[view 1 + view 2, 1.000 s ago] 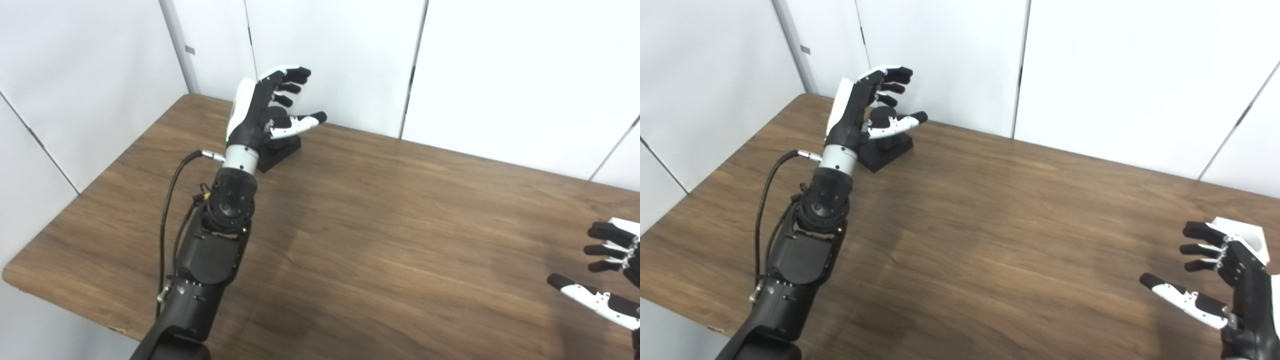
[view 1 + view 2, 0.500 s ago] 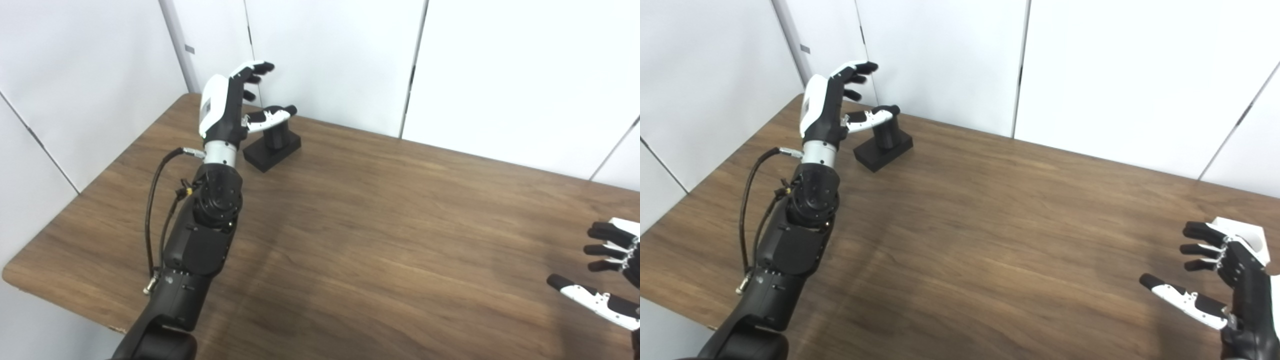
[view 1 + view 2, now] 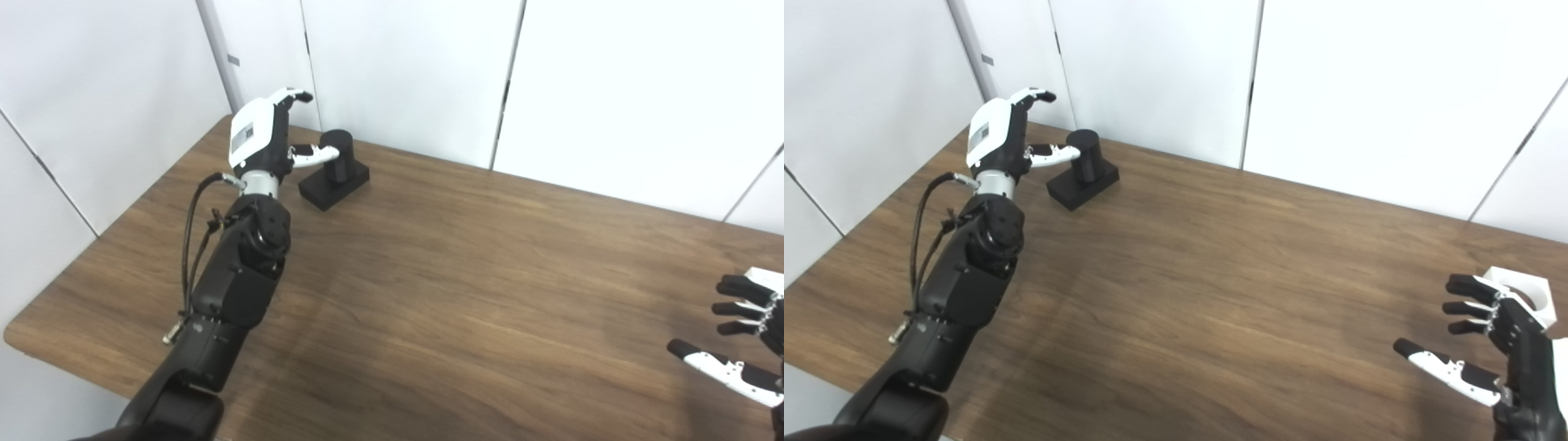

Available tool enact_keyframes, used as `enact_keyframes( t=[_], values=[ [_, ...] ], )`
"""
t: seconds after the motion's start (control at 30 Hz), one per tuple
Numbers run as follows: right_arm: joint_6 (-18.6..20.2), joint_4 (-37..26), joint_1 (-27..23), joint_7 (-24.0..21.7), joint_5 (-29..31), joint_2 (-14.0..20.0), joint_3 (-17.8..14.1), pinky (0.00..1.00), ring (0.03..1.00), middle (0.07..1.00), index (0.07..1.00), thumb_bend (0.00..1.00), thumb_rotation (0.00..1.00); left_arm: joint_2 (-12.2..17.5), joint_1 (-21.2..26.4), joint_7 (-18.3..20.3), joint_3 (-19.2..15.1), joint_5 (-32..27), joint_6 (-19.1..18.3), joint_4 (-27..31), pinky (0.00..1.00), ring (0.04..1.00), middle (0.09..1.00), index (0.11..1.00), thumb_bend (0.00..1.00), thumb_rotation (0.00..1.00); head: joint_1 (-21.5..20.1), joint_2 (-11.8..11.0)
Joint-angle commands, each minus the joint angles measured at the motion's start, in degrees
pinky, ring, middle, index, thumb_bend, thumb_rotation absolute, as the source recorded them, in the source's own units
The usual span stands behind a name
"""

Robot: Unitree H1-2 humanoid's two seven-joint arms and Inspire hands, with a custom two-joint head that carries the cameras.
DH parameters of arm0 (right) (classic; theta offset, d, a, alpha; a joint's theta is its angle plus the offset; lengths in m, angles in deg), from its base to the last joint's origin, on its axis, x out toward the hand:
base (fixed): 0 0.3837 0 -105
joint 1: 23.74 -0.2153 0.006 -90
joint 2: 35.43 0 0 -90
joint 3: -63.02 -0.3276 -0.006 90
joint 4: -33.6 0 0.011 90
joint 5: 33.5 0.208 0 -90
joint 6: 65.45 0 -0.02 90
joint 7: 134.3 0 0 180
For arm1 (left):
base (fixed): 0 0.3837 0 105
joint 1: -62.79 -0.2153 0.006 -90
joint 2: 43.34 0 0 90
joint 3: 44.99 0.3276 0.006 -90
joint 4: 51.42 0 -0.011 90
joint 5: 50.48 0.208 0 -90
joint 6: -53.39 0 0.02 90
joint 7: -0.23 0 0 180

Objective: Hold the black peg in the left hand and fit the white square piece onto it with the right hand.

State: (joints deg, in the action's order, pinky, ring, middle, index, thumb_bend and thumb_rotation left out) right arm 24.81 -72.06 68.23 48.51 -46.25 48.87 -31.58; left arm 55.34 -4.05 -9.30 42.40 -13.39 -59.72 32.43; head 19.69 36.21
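Right eye view: left hand [image 3: 995, 138] fingers spread beside black peg [image 3: 1085, 158]; right hand [image 3: 1503, 361] fingers released nr white square piece [image 3: 1522, 294].

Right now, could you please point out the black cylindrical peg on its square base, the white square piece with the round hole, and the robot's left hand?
black peg [image 3: 1085, 153]: right eye view, side of the cylinder.
white square piece [image 3: 1528, 297]: right eye view, top face beside the hole.
left hand [image 3: 254, 135]: left eye view, white back of the hand.
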Motion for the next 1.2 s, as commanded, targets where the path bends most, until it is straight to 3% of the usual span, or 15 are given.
enact_keyframes(
  t=[0.0, 0.27, 0.83, 1.17],
  values=[
    [-0.73, -2.18, -1.14, 0.26, 0.22, 0.01, -0.30, 0.48, 0.605, 0.678, 0.659, 0.58, 0.00, 1.83, 3.25, 0.19, 0.71, 1.94, -1.49, 0.53, 0.79, 0.917, 0.915, 0.789, 1.00, 0.35, -0.02, 0.01],
    [-0.66, -2.16, -1.30, 0.28, -0.05, -0.10, -0.34, 0.47, 0.594, 0.672, 0.651, 0.61, 0.00, 1.35, 3.71, 4.55, 1.39, 4.64, -3.79, -0.27, 0.78, 0.944, 0.944, 0.786, 1.00, 0.37, -0.16, 0.00],
    [-0.45, -2.83, -1.14, -0.22, 2.29, -0.37, -0.64, 0.48, 0.602, 0.689, 0.644, 0.58, 0.00, 1.69, 5.15, 3.24, 4.54, 5.71, -3.61, -10.35, 0.81, 0.964, 0.952, 0.801, 1.00, 0.58, -0.91, 0.35],
    [-1.25, -2.62, -0.99, -0.75, 3.87, 0.08, -1.01, 0.51, 0.607, 0.693, 0.673, 0.55, 0.00, 1.18, 5.32, 2.49, 4.67, 6.33, -3.78, -15.81, 0.84, 0.971, 0.953, 0.807, 1.00, 0.55, -0.99, 0.56]
  ],
)
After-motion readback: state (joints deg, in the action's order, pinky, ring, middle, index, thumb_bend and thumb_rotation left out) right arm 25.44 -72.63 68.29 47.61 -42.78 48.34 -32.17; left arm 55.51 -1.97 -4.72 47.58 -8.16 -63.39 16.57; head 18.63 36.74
